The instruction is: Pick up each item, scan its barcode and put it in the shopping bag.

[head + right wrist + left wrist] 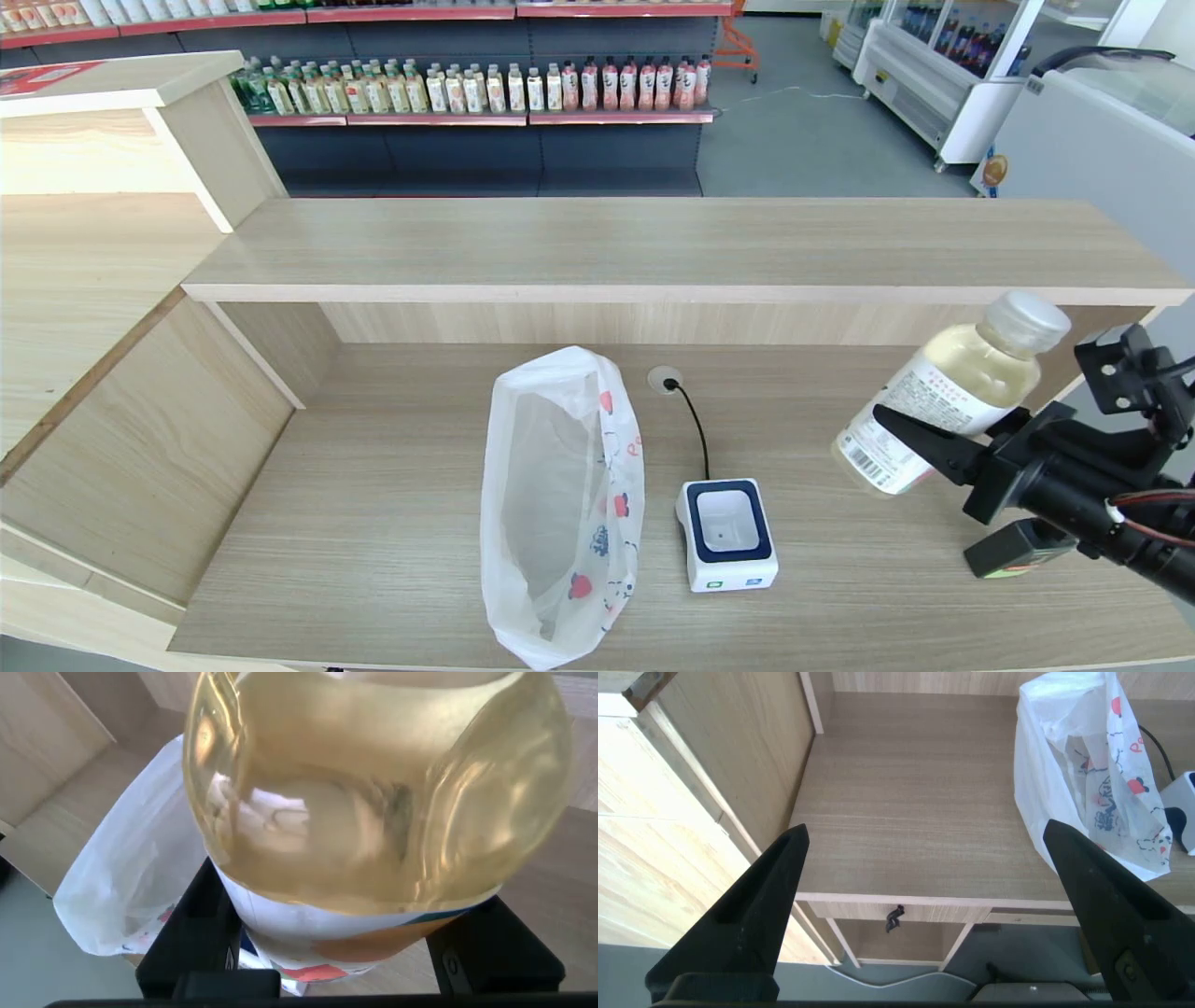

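Bottle point(943, 392) of pale yellow drink on my head camera: it's up off the surface point(373, 523) at the right, tilted, gripped by my right end effector point(926, 425). Shopping bag point(560, 504) sits open mid-surface, scanner point(726, 534) just beside it on the right. Left wrist now: my left end effector point(926, 840) is spread wide over the surface's near edge, the bag near one finger. Right wrist: dark fingers point(196, 924) clamp the bottle's labelled middle, and the bag is beyond it.
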Robot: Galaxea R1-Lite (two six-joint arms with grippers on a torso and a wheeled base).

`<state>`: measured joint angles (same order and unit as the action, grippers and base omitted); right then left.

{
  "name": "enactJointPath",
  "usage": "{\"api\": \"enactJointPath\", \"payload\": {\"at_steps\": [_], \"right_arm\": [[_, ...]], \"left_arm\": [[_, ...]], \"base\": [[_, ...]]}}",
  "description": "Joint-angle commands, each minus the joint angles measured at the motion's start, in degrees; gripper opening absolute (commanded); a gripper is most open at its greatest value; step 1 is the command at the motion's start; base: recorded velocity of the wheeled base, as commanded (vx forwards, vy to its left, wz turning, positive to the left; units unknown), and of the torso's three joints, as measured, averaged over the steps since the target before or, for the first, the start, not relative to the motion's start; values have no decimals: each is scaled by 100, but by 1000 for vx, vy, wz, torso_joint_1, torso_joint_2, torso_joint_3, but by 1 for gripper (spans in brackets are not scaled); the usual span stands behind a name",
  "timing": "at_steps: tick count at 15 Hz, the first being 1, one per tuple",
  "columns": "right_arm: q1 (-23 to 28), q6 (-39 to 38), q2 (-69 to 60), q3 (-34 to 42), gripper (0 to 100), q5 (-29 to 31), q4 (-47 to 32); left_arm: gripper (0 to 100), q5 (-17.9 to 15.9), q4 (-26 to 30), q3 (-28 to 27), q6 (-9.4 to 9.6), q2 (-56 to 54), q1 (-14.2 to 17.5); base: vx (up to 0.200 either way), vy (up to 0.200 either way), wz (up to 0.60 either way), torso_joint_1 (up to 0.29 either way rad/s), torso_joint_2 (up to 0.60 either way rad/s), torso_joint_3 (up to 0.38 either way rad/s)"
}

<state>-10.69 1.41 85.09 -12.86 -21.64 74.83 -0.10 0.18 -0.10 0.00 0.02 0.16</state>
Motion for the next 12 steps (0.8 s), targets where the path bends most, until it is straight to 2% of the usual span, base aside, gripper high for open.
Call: {"api": "enactJointPath", "payload": {"at_steps": [1, 5, 11, 12], "right_arm": [[-65, -36, -458, 135, 0, -7, -29], [-153, -36, -397, 117, 0, 2, -82], [-302, -62, -370, 91, 0, 19, -610], [-320, -62, -344, 64, 0, 19, -610]], "left_arm": [[100, 1, -1, 1, 0, -2, 2], [100, 1, -1, 1, 0, -2, 2], [100, 1, -1, 1, -18, -2, 2], [100, 1, -1, 1, -35, -2, 2]], "base": [[0, 0, 0, 0, 0, 0], [0, 0, 0, 0, 0, 0], [0, 0, 0, 0, 0, 0], [0, 200, 0, -2, 2, -2]]}}
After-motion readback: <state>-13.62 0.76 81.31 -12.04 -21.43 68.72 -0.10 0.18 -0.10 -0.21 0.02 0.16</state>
